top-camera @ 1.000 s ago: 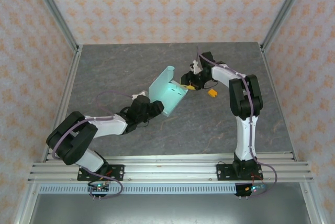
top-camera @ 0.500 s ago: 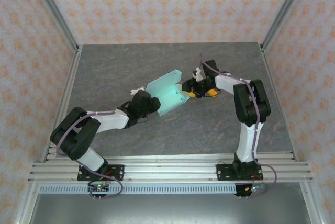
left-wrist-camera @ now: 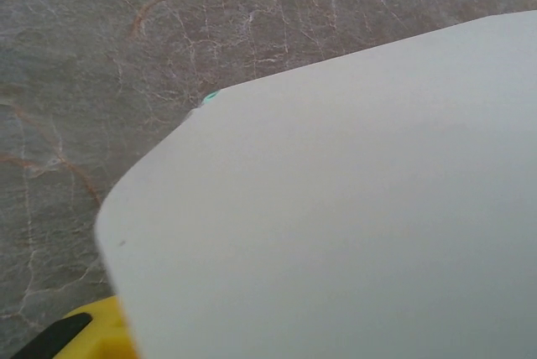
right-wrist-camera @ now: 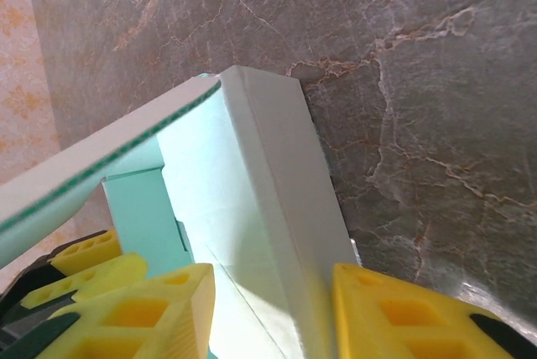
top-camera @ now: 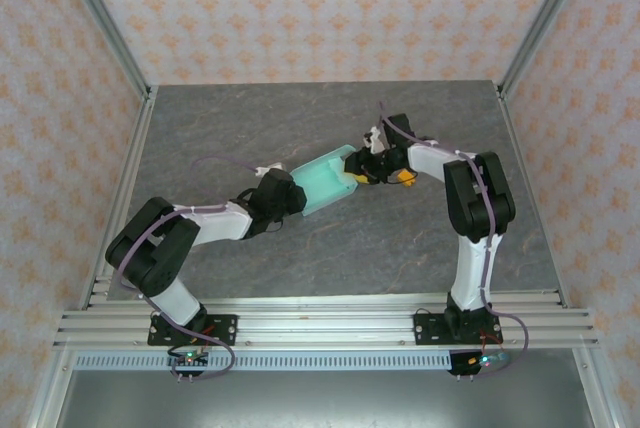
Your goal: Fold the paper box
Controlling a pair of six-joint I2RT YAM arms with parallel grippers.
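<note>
The right gripper (half open) straddles the paper box wall.

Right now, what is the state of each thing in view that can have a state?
paper box, partly folded, top open, mint inside facing up.
left end effector, at the box's near-left end, a card panel lying across its camera view; whether it grips is unclear.
right end effector, straddling one raised box wall; whether it grips firmly is unclear.
</note>
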